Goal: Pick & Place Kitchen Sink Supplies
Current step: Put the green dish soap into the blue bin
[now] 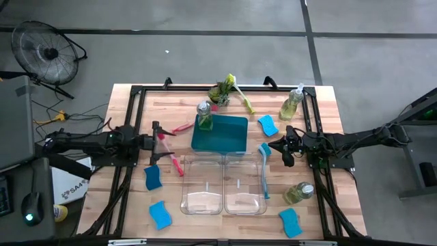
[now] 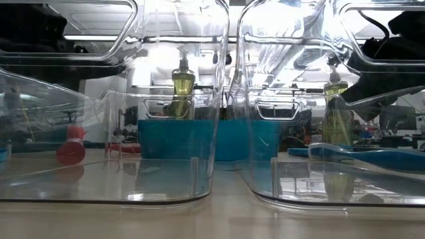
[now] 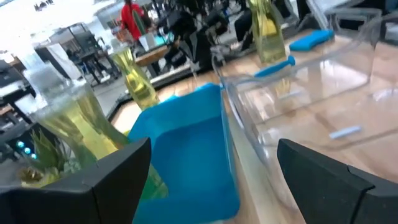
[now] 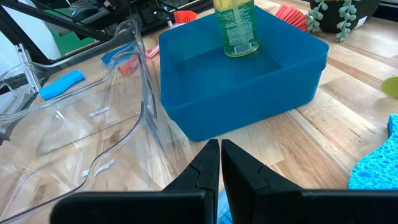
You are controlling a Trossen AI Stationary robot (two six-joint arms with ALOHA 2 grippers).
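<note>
Left gripper [image 1: 158, 143] sits at the table's left side, fingers spread wide, holding nothing. Ahead of it, toward table centre: the teal rectangular plastic tray [image 1: 229, 140], with a small clear pump bottle of yellow-green soap [image 1: 204, 116] standing in the tray's far-left corner. Two red-pink long-handled dish brushes lie close to this gripper: one [image 1: 175, 161] just beside its near finger, one [image 1: 181, 127] just past its far finger.

Right gripper [image 1: 285, 149] is at the table's right side, pointing at the tray. Its fingers [image 4: 245, 171] are nearly together, only a thin slit between them, nothing gripped. A blue long-handled dish brush [image 1: 264, 167] lies just in front of it, along the right edge of the two clear plastic bins [image 1: 222, 195]. A palm-sized blue sponge [image 1: 268, 125] lies near it on the far side.

A second soap bottle [image 1: 291, 104] stands farther behind it; a third [image 1: 299, 193] lies on its near side, with another sponge [image 1: 289, 222] beyond.

Near side of the left gripper: two more sponges [image 1: 152, 178] and [image 1: 161, 214].
</note>
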